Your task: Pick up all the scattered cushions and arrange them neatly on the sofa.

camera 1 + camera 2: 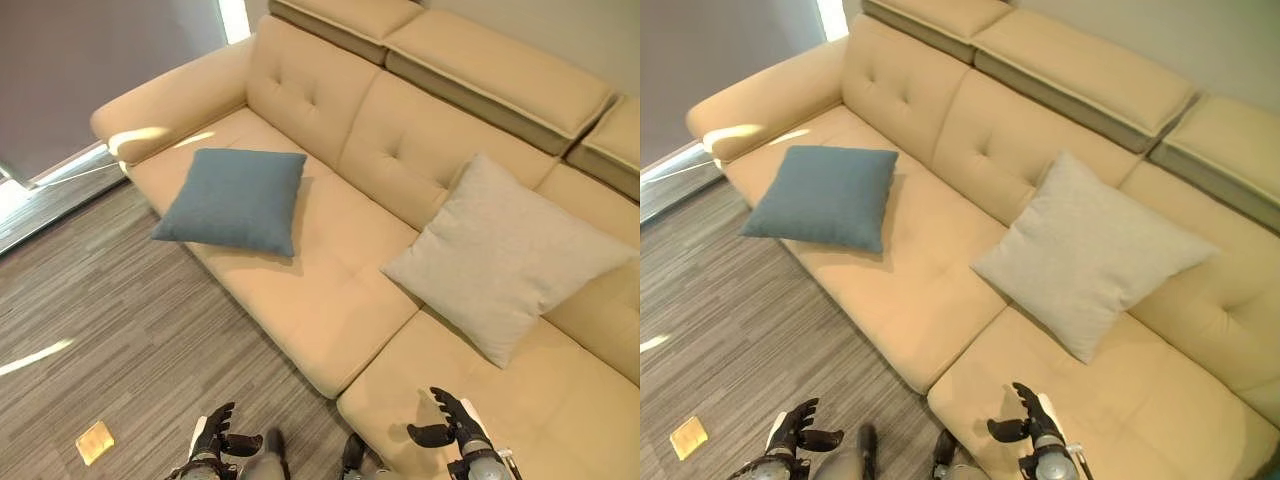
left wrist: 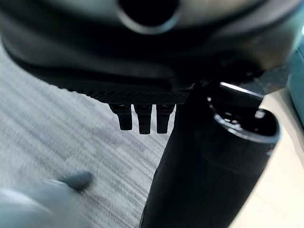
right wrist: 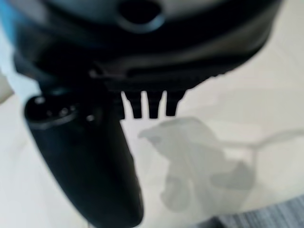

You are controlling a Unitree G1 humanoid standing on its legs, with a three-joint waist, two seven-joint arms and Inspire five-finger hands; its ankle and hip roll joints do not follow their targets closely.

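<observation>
A small yellow patch (image 1: 95,441) lies on the grey striped floor (image 1: 120,330) at about eight o'clock in the head views, well apart from everything else. Just to its right, at seven o'clock, the left hand (image 1: 213,432) hangs over the floor in front of the sofa, its fingers relaxed and spread with the thumb standing apart, nothing in its grasp; its own wrist view shows straight fingertips (image 2: 139,118) above bare floor. Up at ten o'clock, the blue cushion (image 1: 235,198) lies flat on the left seat of the cream sofa (image 1: 330,290), near the armrest (image 1: 170,100) and just in front of the tufted backrest, one corner reaching close to the seat's front edge. Toward three o'clock, the light grey cushion (image 1: 505,250) stands tilted on a corner, leaning back against the backrest where the middle and right seats meet, its lower point touching the seat. At five o'clock, the right hand (image 1: 452,418) hovers over the front part of the right seat, fingers loosely spread and thumb apart, empty; its wrist view shows straight fingertips (image 3: 153,107) above cream upholstery. Both cushions sit well apart from each other and from the two hands.
</observation>
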